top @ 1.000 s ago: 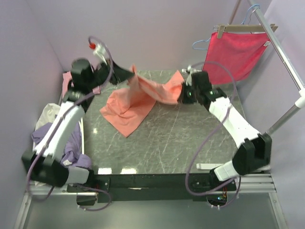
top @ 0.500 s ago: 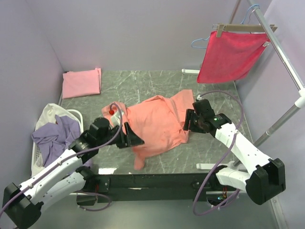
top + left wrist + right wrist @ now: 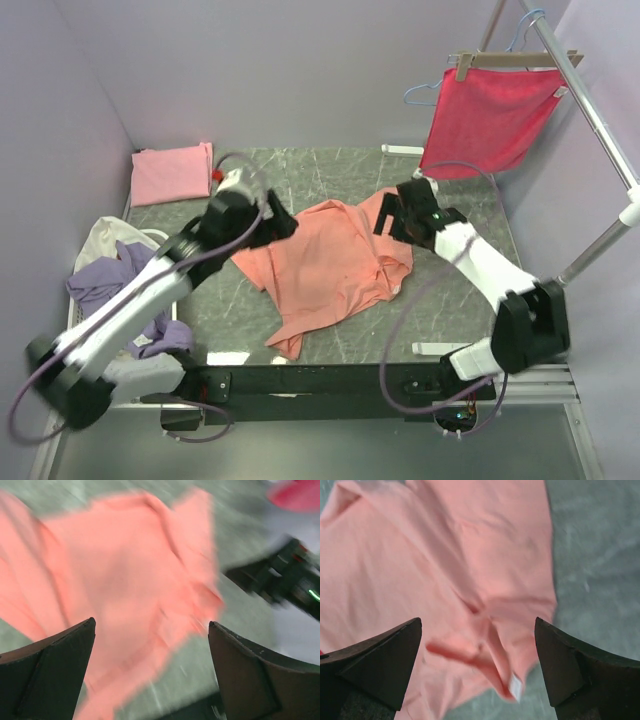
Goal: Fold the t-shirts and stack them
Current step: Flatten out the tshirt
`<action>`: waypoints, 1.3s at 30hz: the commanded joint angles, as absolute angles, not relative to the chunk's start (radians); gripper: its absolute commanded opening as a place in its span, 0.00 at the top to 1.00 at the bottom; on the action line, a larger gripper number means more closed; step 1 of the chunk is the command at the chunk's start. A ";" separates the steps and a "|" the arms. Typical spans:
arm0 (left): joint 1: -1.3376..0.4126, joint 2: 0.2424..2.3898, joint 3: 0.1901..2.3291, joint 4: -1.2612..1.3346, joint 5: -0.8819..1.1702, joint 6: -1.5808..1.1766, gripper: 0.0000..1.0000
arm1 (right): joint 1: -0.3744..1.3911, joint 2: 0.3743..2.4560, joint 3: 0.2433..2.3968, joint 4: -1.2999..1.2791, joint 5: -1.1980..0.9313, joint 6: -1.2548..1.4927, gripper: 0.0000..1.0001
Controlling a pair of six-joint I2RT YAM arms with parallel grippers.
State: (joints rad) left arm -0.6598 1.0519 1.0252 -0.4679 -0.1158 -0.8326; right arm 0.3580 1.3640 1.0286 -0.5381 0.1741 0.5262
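Lying crumpled at the frame's centre, the salmon-orange t-shirt point(image 3: 335, 265) runs lower left to upper right between 2 wide-open, empty claws: left gripper point(image 3: 278, 222) at its upper-left edge, right gripper point(image 3: 389, 215) at its upper-right corner, the right one nearer.

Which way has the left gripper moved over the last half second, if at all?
Yes. The left gripper has moved back, away from the black front rail and nearer the folded pink shirt.
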 commanded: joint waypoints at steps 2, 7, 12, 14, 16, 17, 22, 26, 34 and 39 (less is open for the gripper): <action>-0.548 1.363 1.129 -0.453 -0.321 -0.655 0.01 | 0.347 1.543 1.187 -0.396 0.042 0.465 0.05; -0.470 1.479 1.082 -0.345 -0.298 -0.678 0.00 | 0.428 1.657 1.264 -0.365 -0.149 0.427 0.13; -0.402 1.508 1.028 -0.310 -0.313 -0.724 0.00 | 0.523 1.735 1.281 -0.359 -0.181 0.429 0.15; -0.381 1.509 1.005 -0.267 -0.293 -0.726 0.00 | 0.554 1.744 1.272 -0.348 -0.186 0.437 0.15; -0.374 1.543 1.014 -0.267 -0.285 -0.730 0.01 | 0.568 1.759 1.266 -0.339 -0.201 0.446 0.15; -0.371 1.561 1.037 -0.276 -0.284 -0.729 0.00 | 0.572 1.763 1.264 -0.339 -0.201 0.449 0.16; -0.370 1.689 1.091 -0.278 -0.288 -0.733 0.00 | 0.575 1.763 1.261 -0.339 -0.213 0.439 0.16; -0.367 1.738 1.127 -0.258 -0.311 -0.735 0.03 | 0.580 1.759 1.256 -0.348 -0.242 0.425 0.21; -0.367 1.645 1.120 -0.305 -0.284 -0.726 0.86 | 0.581 1.769 1.125 -0.327 -0.281 0.443 0.62; -0.420 1.426 1.052 -0.391 -0.186 -0.719 0.99 | 0.581 1.789 1.075 -0.311 -0.278 0.454 0.78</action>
